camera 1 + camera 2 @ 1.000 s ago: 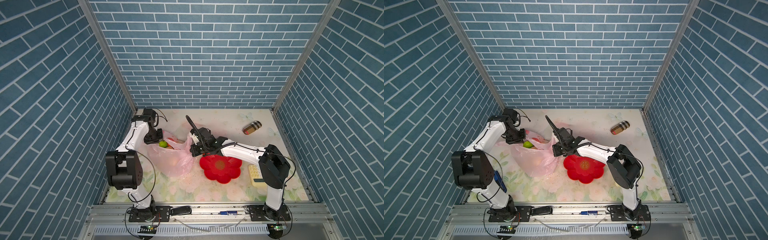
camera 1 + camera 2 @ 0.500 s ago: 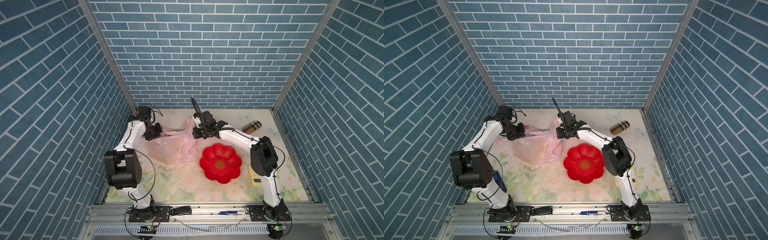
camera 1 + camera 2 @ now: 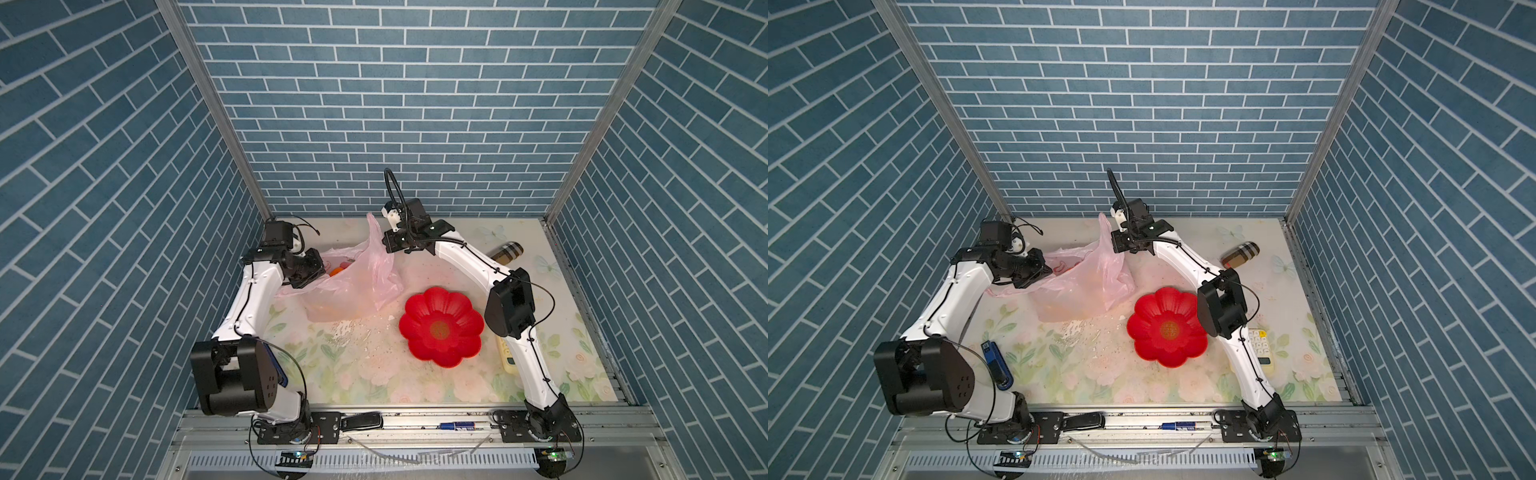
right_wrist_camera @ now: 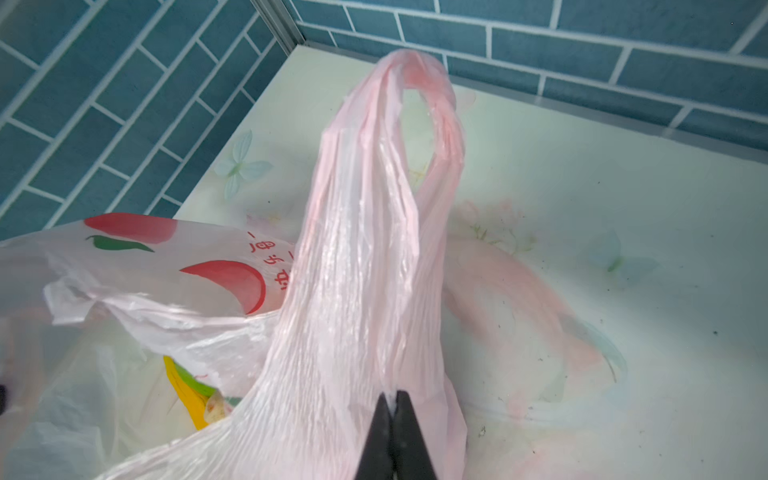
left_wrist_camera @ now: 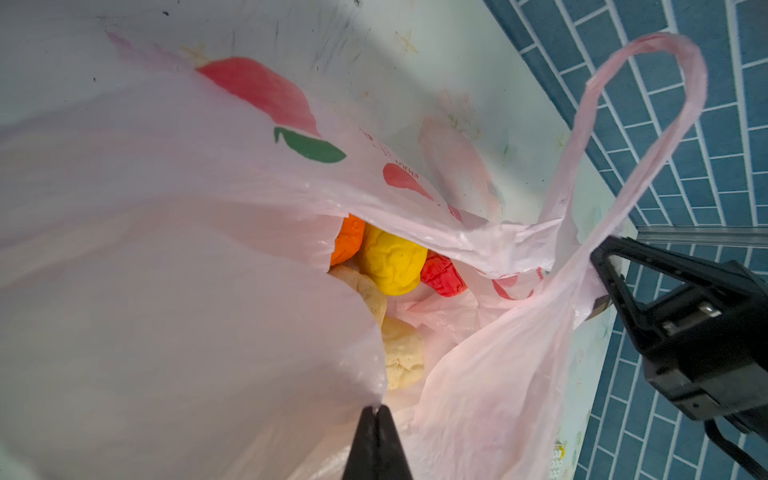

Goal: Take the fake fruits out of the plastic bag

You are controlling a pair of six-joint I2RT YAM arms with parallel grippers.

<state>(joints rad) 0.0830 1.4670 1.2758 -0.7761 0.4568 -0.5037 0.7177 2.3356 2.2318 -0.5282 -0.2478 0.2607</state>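
In both top views the plastic bag (image 3: 353, 286) sits stretched between left gripper (image 3: 312, 275) and right gripper (image 3: 387, 243), beside a red dish (image 3: 1148, 347) bearing a gold character (image 3: 1169, 329). Left wrist: jaws together, pinching the bag's rim, with the fruits (image 5: 390, 266) inside it. Right wrist: jaws clamped on a handle (image 4: 374, 249); the red Chinese print (image 4: 272, 266) cannot be read.

A robot test booth of the lab kind. Behind the left gripper (image 5: 376, 409) and the right gripper (image 4: 392, 395), and out to either side of them, stand tall panels (image 3: 399, 104) printed with blue brick, joined at the corners by bare metal posts (image 3: 216, 108). Below the grippers lies a tabletop (image 3: 374, 374) under a pale flower-print cover. On the near side of them, along the table's front edge, two white and black arms (image 3: 253, 299) are bolted to a metal rail (image 3: 415, 426), with exposed cables (image 3: 387, 185) and small boards (image 3: 295, 456) showing green lights.
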